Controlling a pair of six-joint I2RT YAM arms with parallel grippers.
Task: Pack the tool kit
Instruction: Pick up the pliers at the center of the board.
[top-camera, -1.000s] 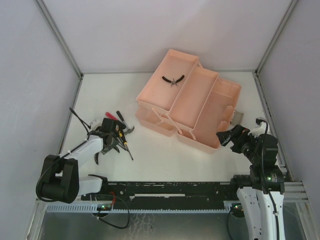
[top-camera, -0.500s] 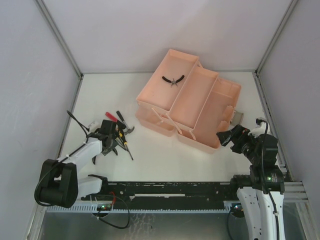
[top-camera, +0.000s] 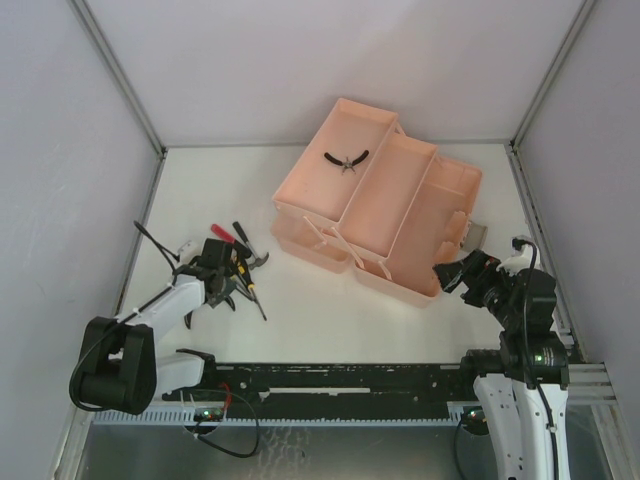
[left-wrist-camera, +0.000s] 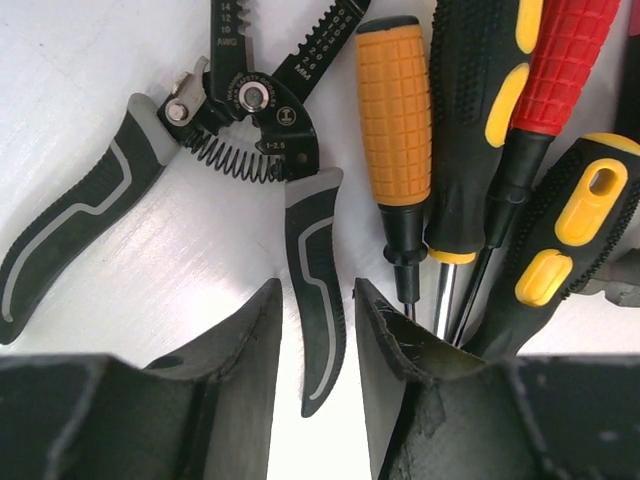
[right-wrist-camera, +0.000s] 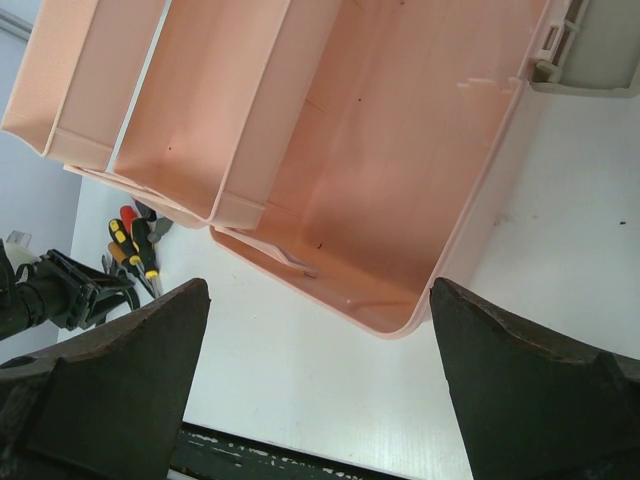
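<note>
A pile of tools (top-camera: 238, 262) lies on the white table at the left. In the left wrist view it holds a black-and-grey wire stripper (left-wrist-camera: 250, 110), an orange-handled screwdriver (left-wrist-camera: 395, 110), a black-and-yellow one (left-wrist-camera: 480, 100) and a red-handled one (left-wrist-camera: 570, 60). My left gripper (left-wrist-camera: 318, 300) is low over the pile (top-camera: 222, 280), its jaws slightly apart on either side of the stripper's right handle, with a small gap on each side. The pink toolbox (top-camera: 385, 200) stands open, with black pliers (top-camera: 346, 159) in its far tray. My right gripper (top-camera: 455, 275) is wide open and empty by the box's near right corner (right-wrist-camera: 400, 330).
The toolbox (right-wrist-camera: 400, 150) has its stepped trays spread out toward the back left, and its main compartment shows empty in the right wrist view. A grey latch (right-wrist-camera: 590, 60) sticks out on its right side. The black rail (top-camera: 340, 378) runs along the near edge.
My left arm has shifted slightly at the elbow while its gripper stays low over the tool pile. The right arm and the toolbox have not moved.
</note>
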